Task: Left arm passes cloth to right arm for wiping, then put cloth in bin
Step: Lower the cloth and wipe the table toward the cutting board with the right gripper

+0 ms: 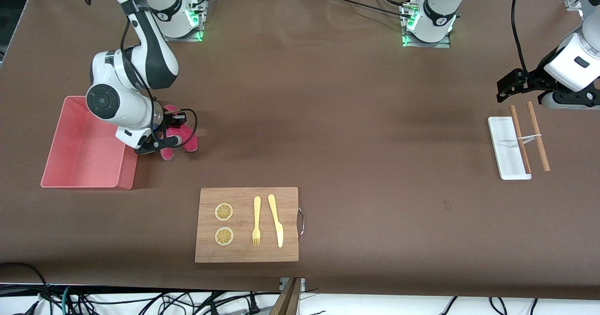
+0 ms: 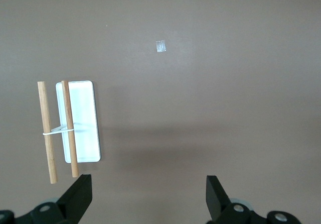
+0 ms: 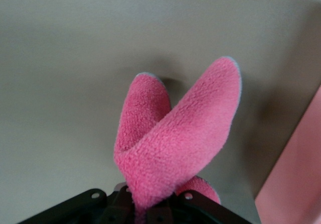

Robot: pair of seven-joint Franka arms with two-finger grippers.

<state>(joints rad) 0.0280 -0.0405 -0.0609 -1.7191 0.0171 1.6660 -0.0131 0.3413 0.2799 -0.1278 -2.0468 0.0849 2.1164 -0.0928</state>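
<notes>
R hand (image 1: pixel 161 141) clamped low; L hand (image 2: pixel 148 196) spread, waiting.

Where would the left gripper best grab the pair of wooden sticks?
Come from above with the open left gripper and close across both wooden sticks near the white band at mid-length: they lie parallel and flat, one across the white tray, one on the table.

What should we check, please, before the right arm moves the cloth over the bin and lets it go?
1. Cloth held by the right gripper: ok, pinched and folded between its fingers.
2. Cloth over the bin: not ok, it hangs over the table beside the bin's wall.
3. Bin free to receive it: ok, nothing shows inside.
4. Left gripper out of the way: ok, open, waiting near the white tray and wooden sticks.
5. Cutting board clear of the path: ok, nearer the front camera.
</notes>
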